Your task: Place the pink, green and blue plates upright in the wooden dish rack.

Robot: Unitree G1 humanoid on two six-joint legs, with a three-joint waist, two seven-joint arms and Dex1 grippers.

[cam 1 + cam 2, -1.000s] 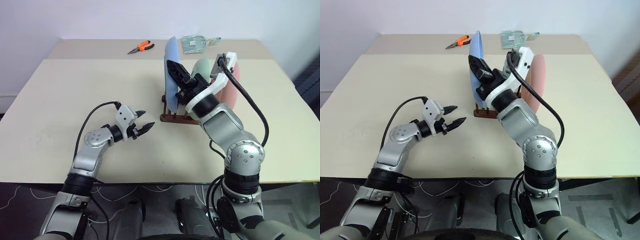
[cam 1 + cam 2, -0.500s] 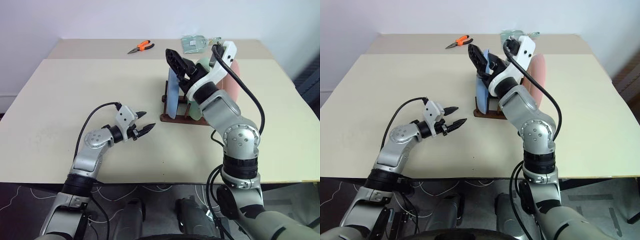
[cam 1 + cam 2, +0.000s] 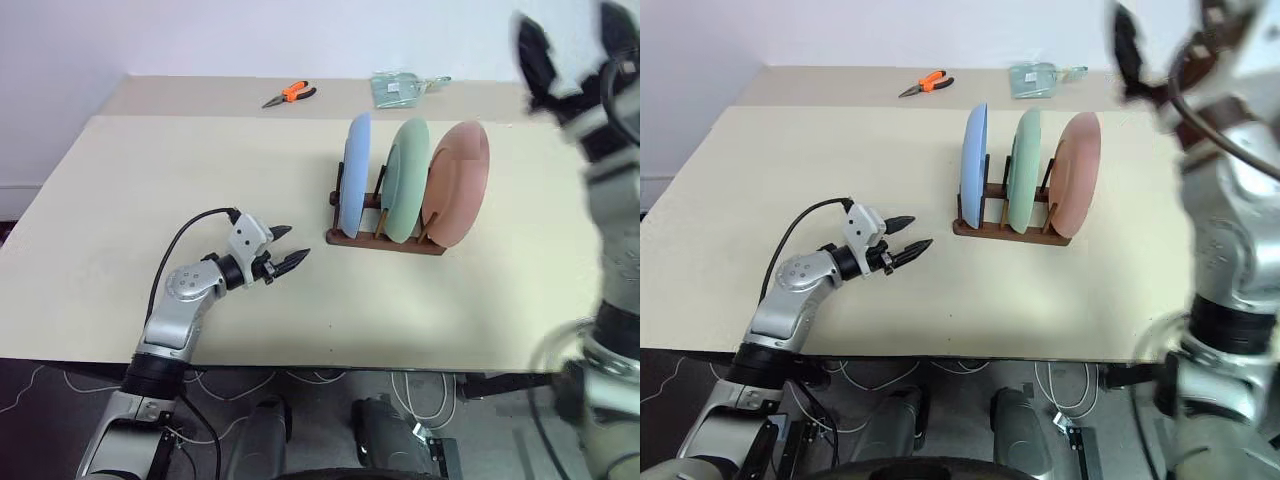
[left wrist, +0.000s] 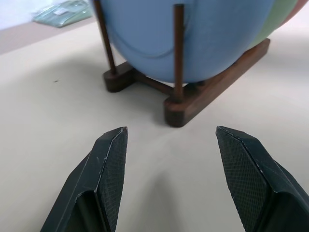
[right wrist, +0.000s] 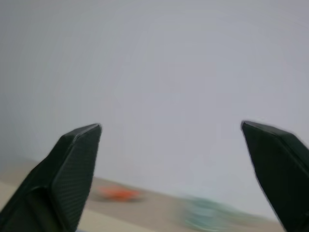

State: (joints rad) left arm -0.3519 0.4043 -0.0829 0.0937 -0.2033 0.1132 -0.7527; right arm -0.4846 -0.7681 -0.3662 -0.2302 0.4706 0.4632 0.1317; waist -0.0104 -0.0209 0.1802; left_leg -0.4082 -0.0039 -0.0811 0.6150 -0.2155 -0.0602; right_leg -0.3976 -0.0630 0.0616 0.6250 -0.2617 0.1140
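From the head cameras, the wooden dish rack (image 3: 385,238) sits right of the table's middle, and all three plates stand upright in it: the blue plate (image 3: 357,172) on the left, the green plate (image 3: 408,180) in the middle, the pink plate (image 3: 458,183) on the right, each leaning only slightly between the pegs. The right gripper (image 3: 575,45) is high at the far right, well apart from the plates, its fingers spread wide and holding nothing. The left gripper (image 3: 283,247) hovers low over the table, near and left of the rack, fingers partly apart and empty.

By this reading the placing is done — the step in hand is a clean retreat. Doing it well means keeping the right arm high and away from the pink plate's rim, since a brush there could tip the row.

In the left wrist view, the two fingers (image 4: 111,169) stand apart with bare table between them, pointing at the rack's near rail and the blue plate behind its pegs.

In the right wrist view, the fingers (image 5: 72,164) are far apart against a plain pale wall, with a blurred orange shape low down.

The table (image 3: 180,180) is a smooth beige top; orange-handled pliers (image 3: 288,95) and a clear packet (image 3: 400,86) lie at its far edge — behind is a white wall.
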